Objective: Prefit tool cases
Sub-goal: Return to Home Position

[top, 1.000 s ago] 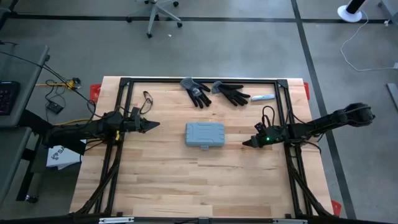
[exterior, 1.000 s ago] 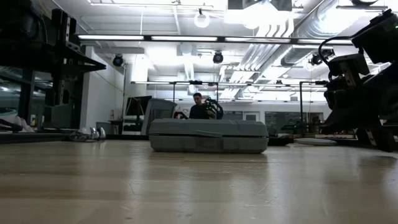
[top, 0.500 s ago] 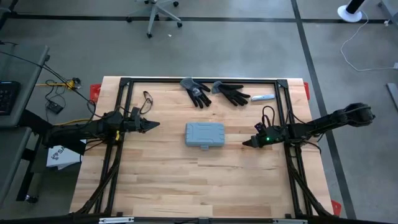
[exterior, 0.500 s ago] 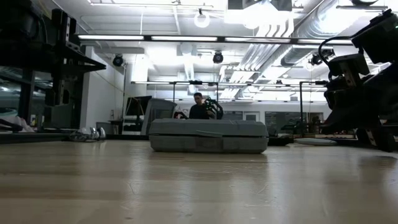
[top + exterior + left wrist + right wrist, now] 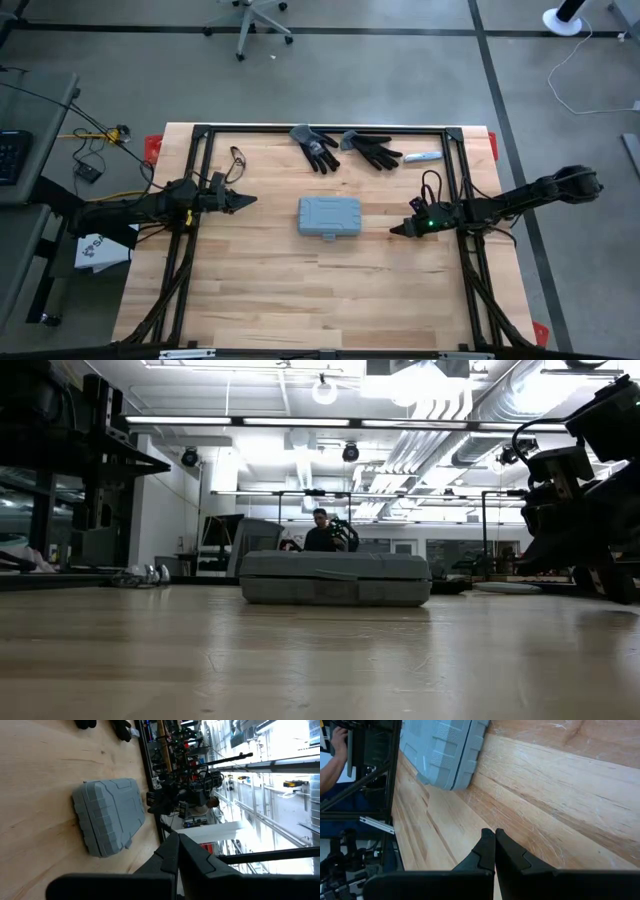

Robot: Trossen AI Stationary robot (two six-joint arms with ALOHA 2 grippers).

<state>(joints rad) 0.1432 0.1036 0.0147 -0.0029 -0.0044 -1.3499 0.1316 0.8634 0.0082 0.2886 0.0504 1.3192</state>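
Now, from above, the flat grey-blue plastic tool case [image 5: 329, 217] lies closed at the centre of the wooden table [image 5: 300, 295], between left gripper [image 5: 247, 200] and right gripper [image 5: 396, 230], touching neither. Each wrist view shows its gripper's fingers [image 5: 170, 855] pressed together, empty. I judge the homing step is running; next needs only a clear retreat.

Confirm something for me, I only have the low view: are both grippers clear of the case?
Observer: The high view shows the left gripper off to one side of the case, with bare wood between them.
Operator: And the right one?
Observer: The right gripper sits apart on the opposite side. Both wrist views show the grippers shut and holding nothing.
Operator: Anything else out there?
Observer: Two black gloves lie beyond the case at the far edge, not touching it.
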